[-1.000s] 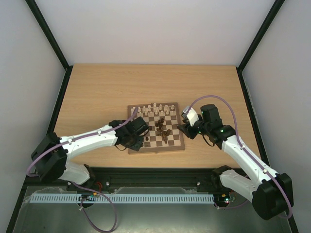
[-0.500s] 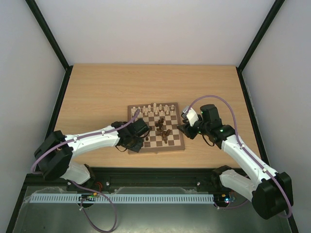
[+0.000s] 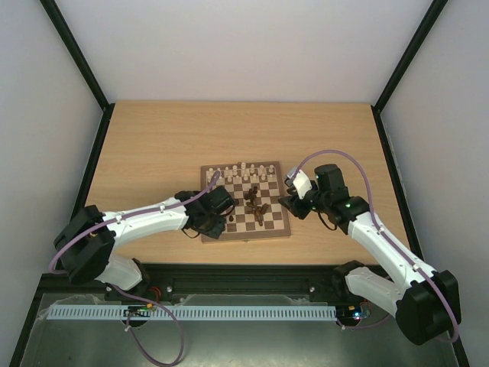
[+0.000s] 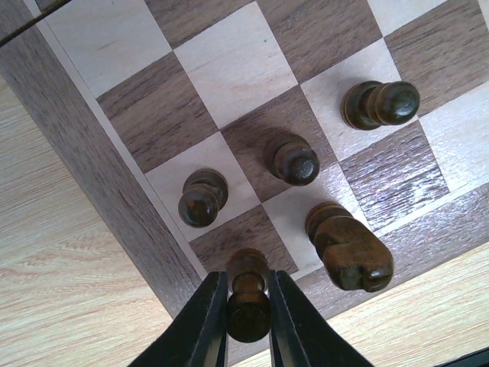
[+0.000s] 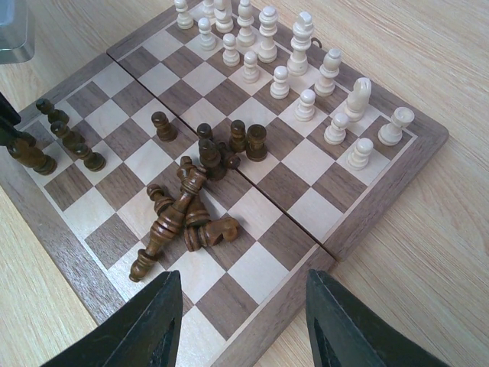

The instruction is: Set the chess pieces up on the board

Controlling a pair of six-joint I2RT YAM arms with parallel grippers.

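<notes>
My left arm has eased a little toward me since a second ago, bringing my left fingers (image 3: 216,219) nearer the board's near left corner; my right arm has not shifted. My left fingers (image 4: 247,281) are closed tight on a dark rook (image 4: 247,315), held upright over the corner square beside the brown border of the board (image 4: 92,153). I cannot tell whether its base touches the wood. Three dark pawns (image 4: 203,199) and a larger dark piece (image 4: 348,246) stand just beyond it. My right fingers (image 5: 241,287) stand wide apart with nothing in them, over the board's right edge. The board (image 3: 252,235) lies mid-tabletop (image 3: 153,145), cream pieces (image 5: 306,69) ranked along its far side, a heap of dark pieces (image 5: 187,214) toppled in the middle.
</notes>
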